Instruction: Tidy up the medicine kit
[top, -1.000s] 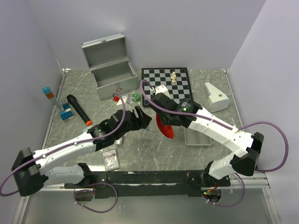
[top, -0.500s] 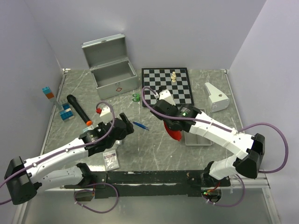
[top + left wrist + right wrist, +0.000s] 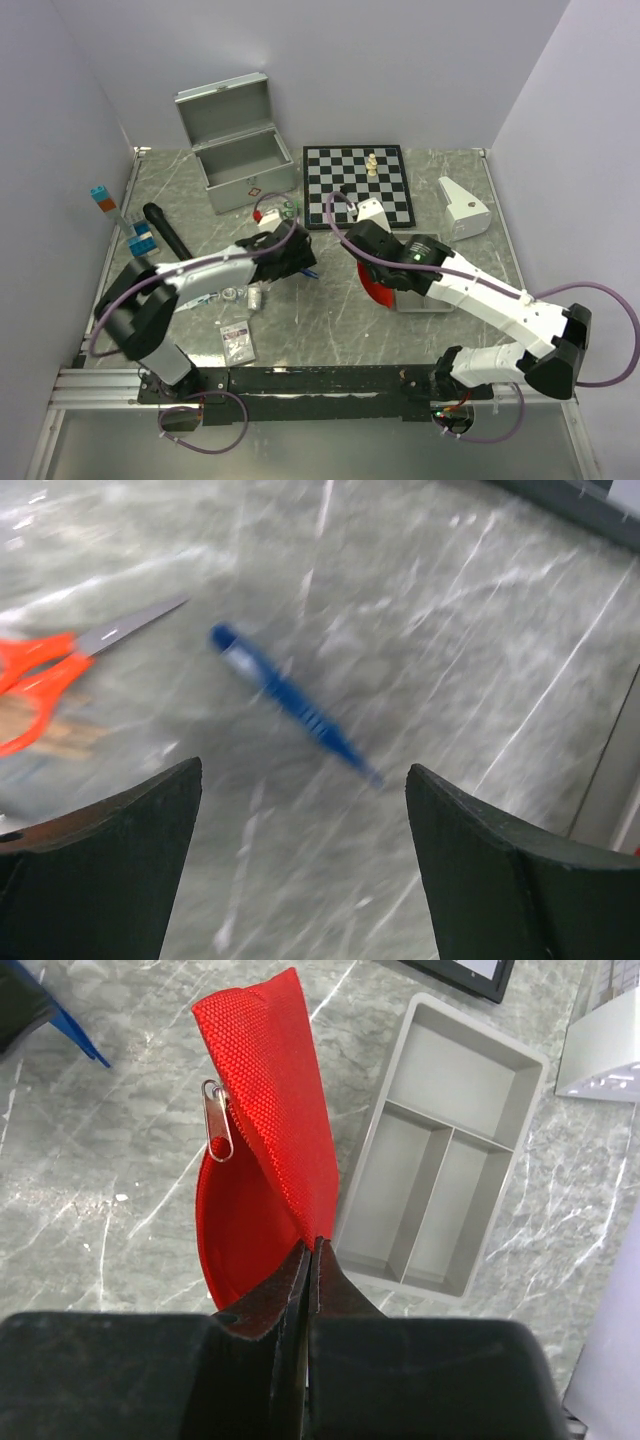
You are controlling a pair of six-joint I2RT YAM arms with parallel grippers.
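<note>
1. The grey marbled table (image 3: 330,330) is carrying everything, with both arms reaching out over its middle.
2. The right arm (image 3: 480,295) is stretching in from the near right. The right jaws are clenching on a fold of the red pouch (image 3: 270,1160) and are holding it off the table.
3. The left arm (image 3: 200,275) is lying low across the left half. The left jaws are standing wide apart with nothing between them, hovering just above the table.
4. The medicine kit (image 3: 240,165) is standing at the far left with its lid tipped back and its inside showing bare. It is close to the left arm.
5. The chessboard (image 3: 358,185) is lying just right of the kit, with pale pieces (image 3: 372,163) standing near its far edge.
6. The shallow grey tray (image 3: 450,1210) is sitting just beside the hanging pouch, on its right. Its compartments are showing nothing inside.
7. The pouch's zipper pull (image 3: 217,1120) is dangling from its edge.
8. A black cylinder (image 3: 165,230) is lying slantwise near the left wall, beside blue blocks (image 3: 140,240).
9. Orange-handled scissors (image 3: 50,675) are lying left of the open jaws.
10. A blue pen (image 3: 290,705) is lying slantwise on the table just ahead of those jaws, untouched.
</note>
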